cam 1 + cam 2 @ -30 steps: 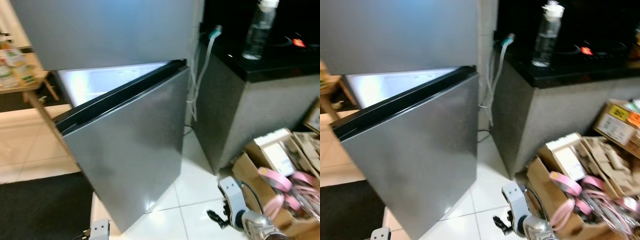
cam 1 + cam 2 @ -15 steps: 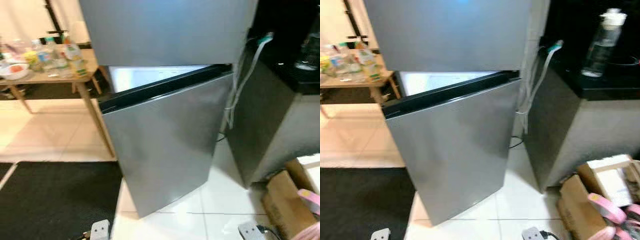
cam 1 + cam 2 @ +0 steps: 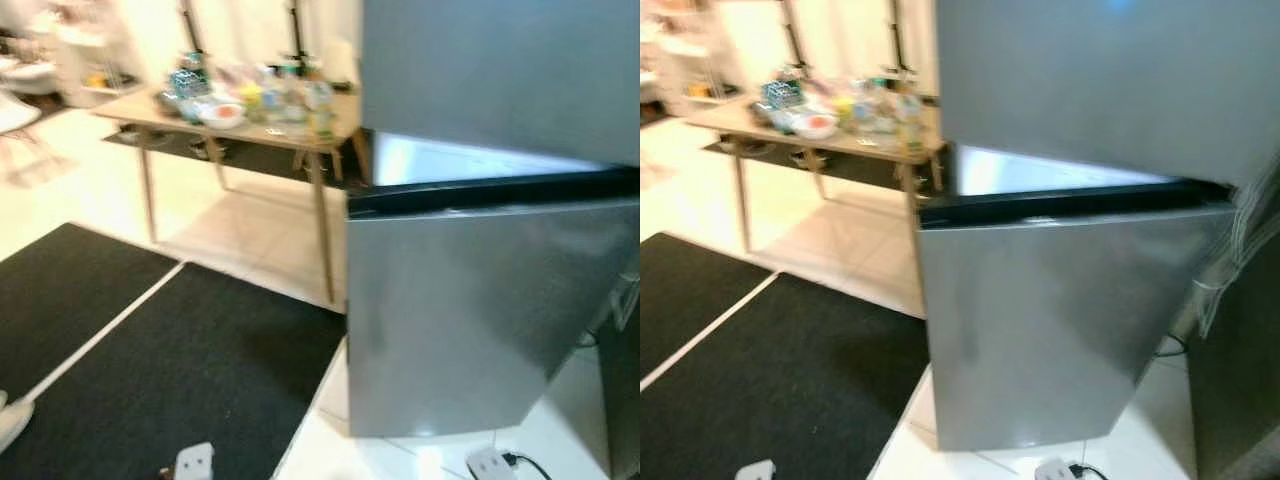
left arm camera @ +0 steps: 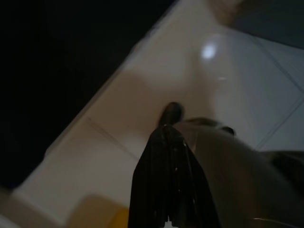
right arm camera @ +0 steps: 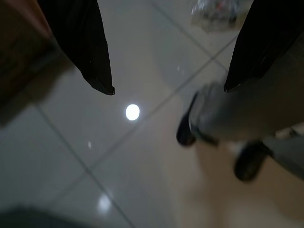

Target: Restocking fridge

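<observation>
Your right pincer (image 5: 166,85) hangs released over the glossy tiled floor (image 5: 95,156); your left pincer (image 4: 168,142) looks clenched. The silver fridge's lower door (image 3: 480,310) stands ajar.

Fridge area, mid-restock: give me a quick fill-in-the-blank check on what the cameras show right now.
1. The lower fridge door stands ____, with the lit interior showing above its top edge.
2. The bottles and a bowl sit on a ____ table left of the fridge.
3. The mat on the floor in front of the table is ____ in colour.
4. The right gripper hangs over the tiled floor with its jaws ____.

Missing words: ajar; wooden; black; open
</observation>
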`<state>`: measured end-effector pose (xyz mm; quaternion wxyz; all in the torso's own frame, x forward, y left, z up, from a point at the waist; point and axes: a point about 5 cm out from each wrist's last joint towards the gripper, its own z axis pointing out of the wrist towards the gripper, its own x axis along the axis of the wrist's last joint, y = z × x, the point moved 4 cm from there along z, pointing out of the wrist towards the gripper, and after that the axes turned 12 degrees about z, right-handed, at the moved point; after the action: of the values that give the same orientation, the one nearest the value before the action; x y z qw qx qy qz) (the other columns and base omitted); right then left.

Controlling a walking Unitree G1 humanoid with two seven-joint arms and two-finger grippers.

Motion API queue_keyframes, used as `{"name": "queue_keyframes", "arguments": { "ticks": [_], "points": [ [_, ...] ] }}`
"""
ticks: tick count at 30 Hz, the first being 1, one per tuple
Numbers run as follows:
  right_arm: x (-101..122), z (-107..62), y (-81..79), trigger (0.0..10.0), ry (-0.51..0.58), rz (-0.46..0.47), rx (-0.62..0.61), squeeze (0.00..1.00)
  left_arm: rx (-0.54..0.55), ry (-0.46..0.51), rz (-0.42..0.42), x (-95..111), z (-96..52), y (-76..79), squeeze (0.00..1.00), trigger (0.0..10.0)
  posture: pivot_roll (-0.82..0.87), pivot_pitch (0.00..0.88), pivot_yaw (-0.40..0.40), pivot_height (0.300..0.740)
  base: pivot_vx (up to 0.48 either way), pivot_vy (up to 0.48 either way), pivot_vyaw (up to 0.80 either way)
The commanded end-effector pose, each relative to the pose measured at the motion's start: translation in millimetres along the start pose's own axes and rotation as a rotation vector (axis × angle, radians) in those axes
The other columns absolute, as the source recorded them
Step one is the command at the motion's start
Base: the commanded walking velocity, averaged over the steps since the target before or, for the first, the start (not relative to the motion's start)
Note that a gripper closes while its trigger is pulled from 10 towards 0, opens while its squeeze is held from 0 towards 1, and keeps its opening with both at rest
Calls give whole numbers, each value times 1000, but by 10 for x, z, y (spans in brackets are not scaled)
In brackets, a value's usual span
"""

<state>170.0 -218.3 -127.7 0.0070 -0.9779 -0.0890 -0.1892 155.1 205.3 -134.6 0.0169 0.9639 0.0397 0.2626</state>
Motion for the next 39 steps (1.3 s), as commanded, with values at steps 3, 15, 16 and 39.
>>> {"name": "queue_keyframes", "arguments": {
  "ticks": [3,15,16,39],
  "points": [
    [-90,-8,19,10000,-30,-14,-3,0,-7,10,7,44,13,34,0,10000,-99,0,16,740,0,0,742],
    [-78,-12,72,10000,-32,-33,-43,0,-9,6,7,36,13,39,0,10000,-102,0,14,740,0,0,680],
    [-61,-14,94,10000,-23,-29,-60,0,-10,4,7,33,13,40,0,10000,-102,0,14,740,0,0,0],
    [-108,-34,205,10000,-71,-81,-138,0,-30,-11,42,12,14,67,0,10000,-101,0,15,740,252,0,0]
  ]
}}
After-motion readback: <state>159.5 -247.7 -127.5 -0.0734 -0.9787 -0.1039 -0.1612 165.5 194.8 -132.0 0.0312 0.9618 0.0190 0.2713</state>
